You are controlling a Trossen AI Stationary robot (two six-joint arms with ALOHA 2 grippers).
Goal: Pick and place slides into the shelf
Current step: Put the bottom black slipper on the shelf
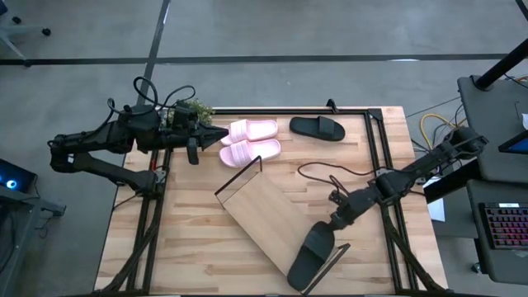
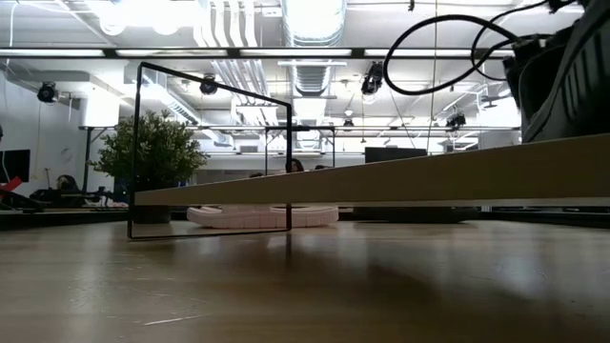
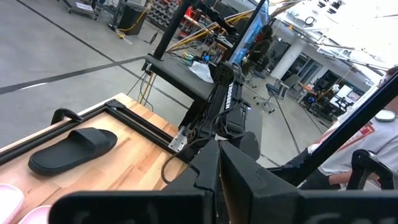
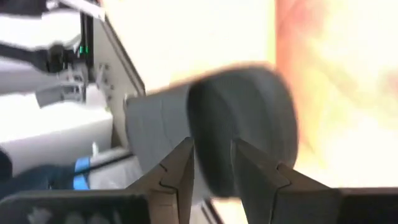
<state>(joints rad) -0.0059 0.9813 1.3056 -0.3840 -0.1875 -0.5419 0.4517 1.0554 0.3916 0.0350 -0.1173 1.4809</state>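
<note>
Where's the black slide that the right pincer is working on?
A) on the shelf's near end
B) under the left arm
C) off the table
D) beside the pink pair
A: in the high view the right pincer is at a black slide lying on the shelf's near end.

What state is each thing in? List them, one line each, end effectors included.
shelf: standing skewed across the table, one slide on it.
near black slide: on the shelf's end, at the right end effector.
far black slide: flat on the table, not shelved.
pink slides: side by side on the table, not shelved.
left end effector: shut, empty, beside the pink slides.
right end effector: at the near black slide; grip unclear.
</note>
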